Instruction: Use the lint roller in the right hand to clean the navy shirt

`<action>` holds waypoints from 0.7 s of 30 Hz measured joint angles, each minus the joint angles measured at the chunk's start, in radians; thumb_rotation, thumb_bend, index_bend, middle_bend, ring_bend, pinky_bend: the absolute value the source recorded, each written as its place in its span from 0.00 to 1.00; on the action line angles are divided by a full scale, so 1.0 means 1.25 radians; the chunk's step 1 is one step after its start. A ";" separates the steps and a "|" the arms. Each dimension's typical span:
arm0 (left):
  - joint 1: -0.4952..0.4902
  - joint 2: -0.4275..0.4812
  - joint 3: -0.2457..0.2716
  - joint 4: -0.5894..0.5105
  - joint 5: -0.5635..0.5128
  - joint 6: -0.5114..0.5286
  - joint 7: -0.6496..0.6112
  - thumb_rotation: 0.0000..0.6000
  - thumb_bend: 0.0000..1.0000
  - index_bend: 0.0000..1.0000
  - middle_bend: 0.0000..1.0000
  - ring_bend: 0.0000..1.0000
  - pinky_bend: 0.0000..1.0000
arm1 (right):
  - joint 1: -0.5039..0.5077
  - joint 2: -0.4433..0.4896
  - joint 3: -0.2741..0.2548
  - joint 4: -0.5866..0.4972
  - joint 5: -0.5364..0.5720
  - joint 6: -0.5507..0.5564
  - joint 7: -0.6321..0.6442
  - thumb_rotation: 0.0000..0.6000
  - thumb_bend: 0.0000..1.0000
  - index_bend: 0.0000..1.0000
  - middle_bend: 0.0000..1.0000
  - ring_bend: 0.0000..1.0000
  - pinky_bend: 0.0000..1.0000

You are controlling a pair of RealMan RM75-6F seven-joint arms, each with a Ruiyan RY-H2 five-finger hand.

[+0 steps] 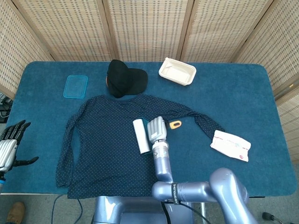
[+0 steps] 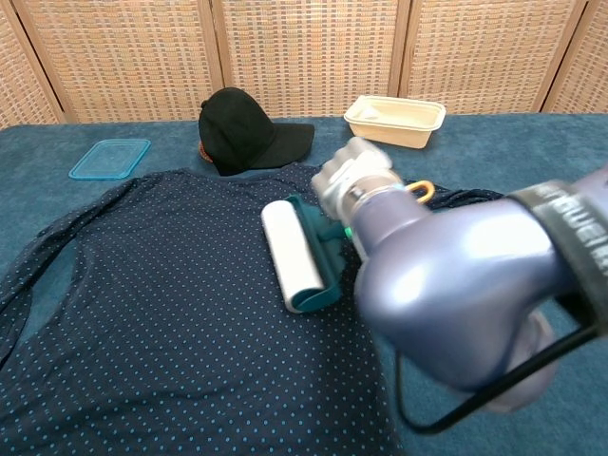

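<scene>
Overhead, a blue-carpeted table (image 1: 243, 93) stands before woven cane screens (image 1: 145, 28), the navy shirt (image 1: 107, 144) spread flat near its front edge. The right hand (image 1: 156, 129) grips the lint roller (image 1: 141, 136), whose white roll lies on the shirt's chest. The left hand (image 1: 10, 142) hovers over the left edge, fingers spread, holding nothing. A black cap (image 1: 124, 78), cream tray (image 1: 177, 71) and clear lid (image 1: 75, 86) lie toward the back edge.

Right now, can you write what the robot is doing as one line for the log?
right robot hand: holds lint roller | roller: on navy shirt, chest area | left robot hand: open, above the table's left edge
</scene>
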 measured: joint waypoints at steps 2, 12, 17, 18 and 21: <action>0.001 0.002 -0.001 0.003 -0.002 0.000 -0.007 1.00 0.00 0.00 0.00 0.00 0.00 | 0.016 -0.030 0.010 0.012 -0.002 -0.004 -0.006 1.00 0.81 0.74 1.00 1.00 1.00; -0.002 0.005 -0.001 0.015 -0.002 -0.010 -0.028 1.00 0.00 0.00 0.00 0.00 0.00 | 0.091 -0.163 0.064 0.104 -0.023 -0.027 -0.040 1.00 0.81 0.74 1.00 1.00 1.00; -0.002 0.006 -0.001 0.017 -0.002 -0.010 -0.032 1.00 0.00 0.00 0.00 0.00 0.00 | 0.098 -0.178 0.076 0.125 -0.038 -0.031 -0.054 1.00 0.81 0.74 1.00 1.00 1.00; -0.002 0.006 -0.001 0.017 -0.002 -0.011 -0.032 1.00 0.00 0.00 0.00 0.00 0.00 | 0.096 -0.177 0.074 0.126 -0.039 -0.030 -0.058 1.00 0.81 0.74 1.00 1.00 1.00; -0.003 0.005 0.000 0.018 -0.002 -0.011 -0.029 1.00 0.00 0.00 0.00 0.00 0.00 | 0.086 -0.165 0.055 0.130 -0.048 -0.019 -0.079 1.00 0.81 0.74 1.00 1.00 1.00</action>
